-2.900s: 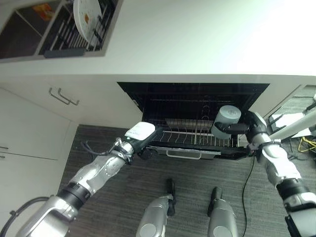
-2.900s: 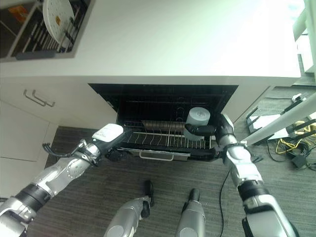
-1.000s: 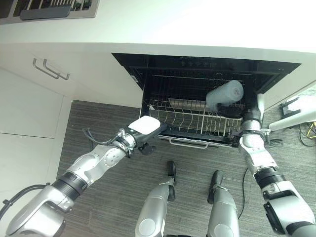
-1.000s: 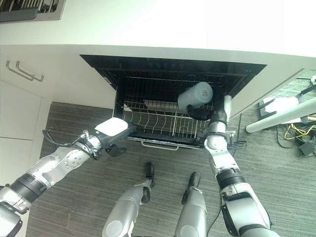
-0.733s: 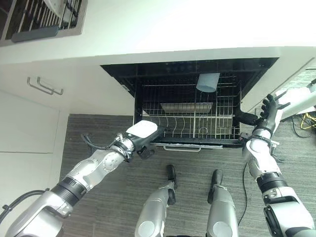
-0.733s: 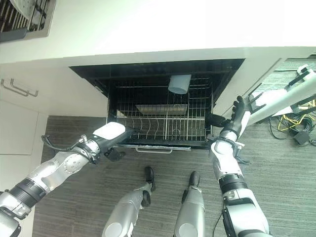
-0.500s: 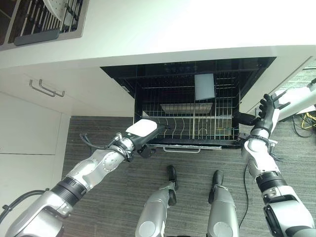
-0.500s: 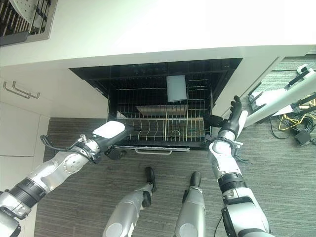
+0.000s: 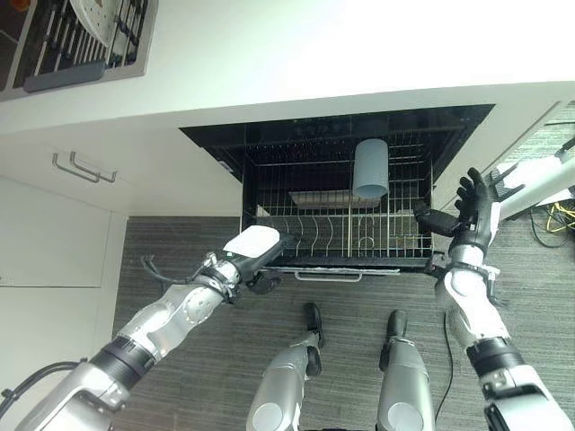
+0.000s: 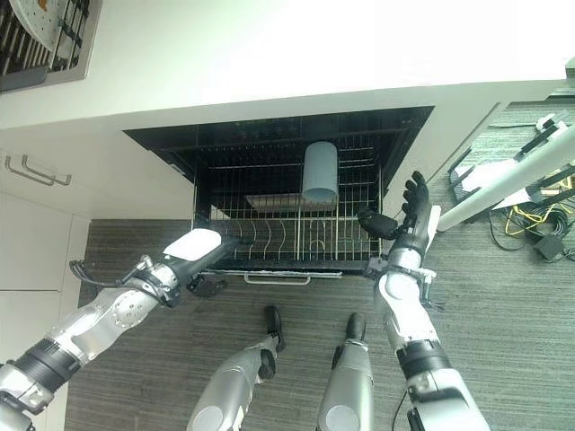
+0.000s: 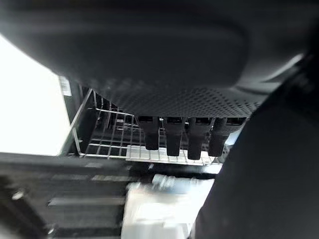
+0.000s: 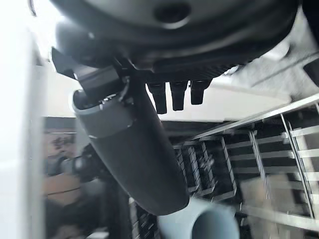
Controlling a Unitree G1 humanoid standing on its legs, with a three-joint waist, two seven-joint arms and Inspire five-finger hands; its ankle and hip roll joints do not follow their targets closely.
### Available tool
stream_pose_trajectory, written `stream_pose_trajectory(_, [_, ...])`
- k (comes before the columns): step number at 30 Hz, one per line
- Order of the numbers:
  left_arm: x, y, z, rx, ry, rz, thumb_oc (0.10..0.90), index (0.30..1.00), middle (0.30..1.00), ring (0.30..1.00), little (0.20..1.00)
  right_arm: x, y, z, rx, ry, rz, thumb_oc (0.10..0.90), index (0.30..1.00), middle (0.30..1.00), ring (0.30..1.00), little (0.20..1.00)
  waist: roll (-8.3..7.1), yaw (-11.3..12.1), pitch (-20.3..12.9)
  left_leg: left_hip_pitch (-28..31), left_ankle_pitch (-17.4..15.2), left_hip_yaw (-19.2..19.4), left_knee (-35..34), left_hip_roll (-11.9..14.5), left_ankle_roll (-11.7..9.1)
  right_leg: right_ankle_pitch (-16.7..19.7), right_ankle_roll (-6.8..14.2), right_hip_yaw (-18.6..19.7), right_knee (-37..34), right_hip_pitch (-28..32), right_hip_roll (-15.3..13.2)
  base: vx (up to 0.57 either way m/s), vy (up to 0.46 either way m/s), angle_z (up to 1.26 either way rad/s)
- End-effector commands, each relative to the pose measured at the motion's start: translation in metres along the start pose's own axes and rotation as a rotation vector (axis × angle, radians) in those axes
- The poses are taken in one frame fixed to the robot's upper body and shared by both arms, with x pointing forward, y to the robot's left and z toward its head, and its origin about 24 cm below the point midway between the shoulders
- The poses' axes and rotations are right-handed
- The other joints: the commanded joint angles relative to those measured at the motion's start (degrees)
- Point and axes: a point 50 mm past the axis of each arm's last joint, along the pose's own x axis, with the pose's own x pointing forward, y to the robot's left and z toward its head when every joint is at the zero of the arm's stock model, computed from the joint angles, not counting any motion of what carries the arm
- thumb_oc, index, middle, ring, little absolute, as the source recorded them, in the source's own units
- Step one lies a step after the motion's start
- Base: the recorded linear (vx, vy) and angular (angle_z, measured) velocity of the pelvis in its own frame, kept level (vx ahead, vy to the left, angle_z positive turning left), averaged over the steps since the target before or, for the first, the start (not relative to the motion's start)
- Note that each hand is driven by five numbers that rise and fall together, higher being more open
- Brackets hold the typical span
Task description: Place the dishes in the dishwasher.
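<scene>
You have no readable text, label, number or sign here, nothing legible on the cup [image 9: 370, 168], the dishwasher rack [image 9: 296, 235], the cabinet doors [image 9: 63, 251], or either hand

Plate [image 10: 43, 20] in counter [image 10: 314, 45] rack cut by frame edge. Left hand [image 9: 256, 247] fingers hidden under white cover. Flat item [image 9: 328, 200] behind cup [image 9: 370, 168]: too small to identify.

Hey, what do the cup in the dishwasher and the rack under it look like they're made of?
The cup looks like matte grey plastic or glazed ceramic: an even, dull surface with no glare; the look leaves it open. The rack seems to be thin metal wire, pale and slightly shiny, forming an open grid with upright tines, possibly coated.
</scene>
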Motion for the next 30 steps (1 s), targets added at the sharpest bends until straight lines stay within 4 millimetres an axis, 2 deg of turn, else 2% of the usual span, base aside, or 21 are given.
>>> stream_pose_trajectory(1, [0.005,0.024,0.018,-0.011,-0.068,0.205,0.800,0.900,0.900,0.900,0.900,-0.001,-0.014,0.041,0.088,-0.234,0.041,0.800,0.900,0.900,0.900,0.900,5.69,-1.29,-3.68,-2.17,-15.05,-2.42,9.52,1.05,-1.08,-6.04,2.10,1.99,-0.43,0.57,1.07,0.00,0.000,0.00])
stream_pose_trajectory(6, [-0.002,0.013,0.012,-0.033,-0.019,0.210,0.800,0.900,0.900,0.900,0.900,-0.015,-0.009,0.060,0.166,-0.345,0.123,0.800,0.900,0.900,0.900,0.900,5.60,-2.14,-5.22,-1.96,-15.32,-2.34,9.52,1.36,-1.26,-6.71,2.55,1.77,-0.95,2.15,0.93,0.00,0.000,0.00])
stream_pose_trajectory(8, [-0.006,0.010,0.007,-0.037,0.011,0.216,0.800,0.900,0.900,0.900,0.900,-0.021,-0.008,0.072,0.212,-0.400,0.177,0.800,0.900,0.900,0.900,0.900,5.06,-2.39,-6.48,-1.62,-15.20,-1.85,9.52,1.75,-1.38,-7.03,2.82,1.31,-0.95,3.03,0.58,0.02,-0.008,0.00])
stream_pose_trajectory(13, [-0.010,0.000,0.004,-0.061,0.061,0.232,0.800,0.900,0.900,0.900,0.900,-0.030,-0.004,0.086,0.250,-0.467,0.253,0.800,0.900,0.900,0.900,0.900,3.80,-2.07,-9.13,0.38,-15.97,-1.74,9.52,1.63,-1.02,-7.51,3.22,0.50,-0.95,5.16,-0.47,0.06,0.016,-0.01])
stream_pose_trajectory(14, [-0.013,-0.005,0.001,-0.081,0.092,0.247,0.800,0.900,0.900,0.900,0.900,-0.034,0.000,0.091,0.251,-0.499,0.313,0.800,0.900,0.900,0.900,0.900,2.92,-1.65,-10.70,1.68,-16.58,-1.66,9.52,1.42,-0.73,-7.89,3.41,0.17,-0.95,6.58,-1.10,0.08,0.038,-0.03])
stream_pose_trajectory(18, [-0.021,-0.011,-0.005,-0.148,0.159,0.279,0.800,0.900,0.900,0.900,0.900,-0.039,0.010,0.096,0.265,-0.502,0.409,0.800,0.900,0.900,0.900,0.900,1.05,-0.07,-13.84,3.86,-17.75,-1.79,9.52,0.94,-0.24,-8.49,3.89,-0.65,-0.95,9.21,-2.18,0.05,0.061,-0.01])
stream_pose_trajectory(22, [-0.029,-0.009,-0.010,-0.284,0.191,0.425,0.800,0.900,0.900,0.900,0.900,-0.043,0.019,0.099,0.234,-0.526,0.465,0.800,0.900,0.900,0.900,0.900,-1.28,1.87,-16.92,5.61,-18.84,-3.04,9.52,-0.22,0.98,-7.96,4.51,-1.10,-0.95,11.12,-2.86,0.02,0.098,-0.03])
stream_pose_trajectory(25, [-0.040,-0.001,-0.016,-0.402,0.196,0.580,0.800,0.900,0.900,0.900,0.900,-0.046,0.018,0.097,0.214,-0.533,0.435,0.800,0.900,0.900,0.900,0.900,-3.23,3.01,-18.59,6.73,-19.76,-4.22,9.52,-1.36,2.24,-5.82,4.91,-1.10,-0.95,11.99,-3.39,-0.01,0.078,-0.03])
stream_pose_trajectory(27, [-0.050,0.002,-0.023,-0.513,0.224,0.693,0.800,0.900,0.900,0.900,0.900,-0.047,0.011,0.093,0.209,-0.524,0.389,0.800,0.900,0.900,0.900,0.900,-4.31,3.00,-19.46,7.35,-20.59,-4.57,9.52,-2.27,3.18,-2.07,5.46,-0.19,-0.95,12.12,-3.68,-0.02,0.070,0.04])
stream_pose_trajectory(30, [-0.065,0.003,-0.033,-0.662,0.256,0.818,0.800,0.900,0.900,0.900,0.900,-0.050,-0.004,0.087,0.210,-0.507,0.312,0.800,0.900,0.900,0.900,0.900,-5.55,3.02,-20.34,7.70,-21.17,-4.22,9.52,-2.46,3.99,0.03,5.60,-0.23,-0.95,12.40,-1.96,-0.03,0.022,0.05])
